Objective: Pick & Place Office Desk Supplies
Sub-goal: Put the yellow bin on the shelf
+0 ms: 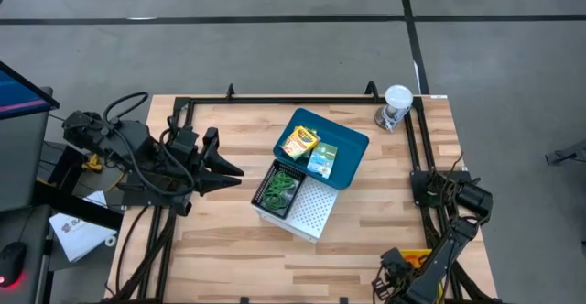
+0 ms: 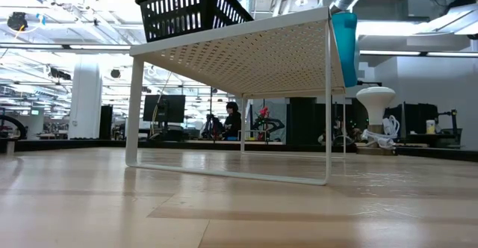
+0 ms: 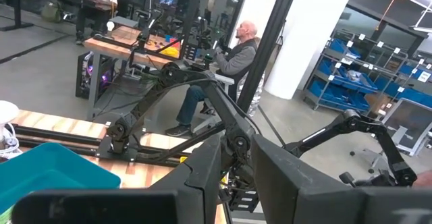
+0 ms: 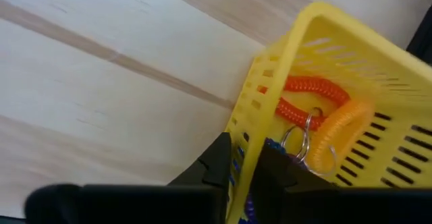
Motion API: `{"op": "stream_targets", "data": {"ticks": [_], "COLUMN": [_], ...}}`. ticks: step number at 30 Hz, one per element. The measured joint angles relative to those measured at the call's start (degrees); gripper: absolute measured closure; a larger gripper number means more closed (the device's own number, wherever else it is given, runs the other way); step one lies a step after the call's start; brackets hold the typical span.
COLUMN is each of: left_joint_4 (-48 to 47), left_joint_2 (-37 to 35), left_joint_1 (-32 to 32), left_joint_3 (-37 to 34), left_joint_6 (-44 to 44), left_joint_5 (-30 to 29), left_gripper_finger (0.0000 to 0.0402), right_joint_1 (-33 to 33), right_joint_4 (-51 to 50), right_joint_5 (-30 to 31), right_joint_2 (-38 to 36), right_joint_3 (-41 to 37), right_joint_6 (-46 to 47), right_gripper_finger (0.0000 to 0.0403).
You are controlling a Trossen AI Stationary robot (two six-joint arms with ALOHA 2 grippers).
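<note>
Right gripper (image 4: pixel 239 166) — jaws pinching yellow basket (image 4: pixel 378 62) wall.

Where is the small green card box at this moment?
In the high view, the small green card box lies inside the blue tray at the table's middle, beside the yellow-orange crayon box, just above the white perforated shelf.

Light wooden table (image 1: pixel 211 249), white perforated stand (image 1: pixel 316 208) at centre, white lamp-like object (image 1: pixel 396 107) far corner, yellow basket (image 4: pixel 324 96) near edge
</note>
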Motion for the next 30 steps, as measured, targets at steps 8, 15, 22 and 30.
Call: {"op": "stream_targets", "data": {"ticks": [8, 15, 22, 30], "left_joint_4": [0.0, 0.0, -0.1, -2.7], "left_joint_2": [0.0, 0.0, 0.0, -0.6], "left_joint_1": [0.0, 0.0, 0.0, -0.3], "left_joint_3": [0.0, 0.0, 0.0, 0.0], "left_joint_6": [0.0, 0.0, 0.4, 0.5], "left_joint_5": [0.0, 0.0, 1.3, 2.6], "left_gripper_finger": [0.0325, 0.0325, 0.0325, 0.0325], "right_joint_1": [0.0, -2.5, -7.1, -11.7], "right_joint_4": [2.2, 3.2, 1.0, -5.4], "right_joint_5": [1.0, 3.9, 8.3, 11.3], "right_joint_2": [0.0, -0.1, -0.1, 0.0], "right_joint_3": [0.0, 1.9, 5.8, 11.5], "right_joint_6": [-1.0, -4.6, -11.4, -19.9], "right_gripper_finger": [0.0398, 0.0400, 0.0401, 0.0402]}}
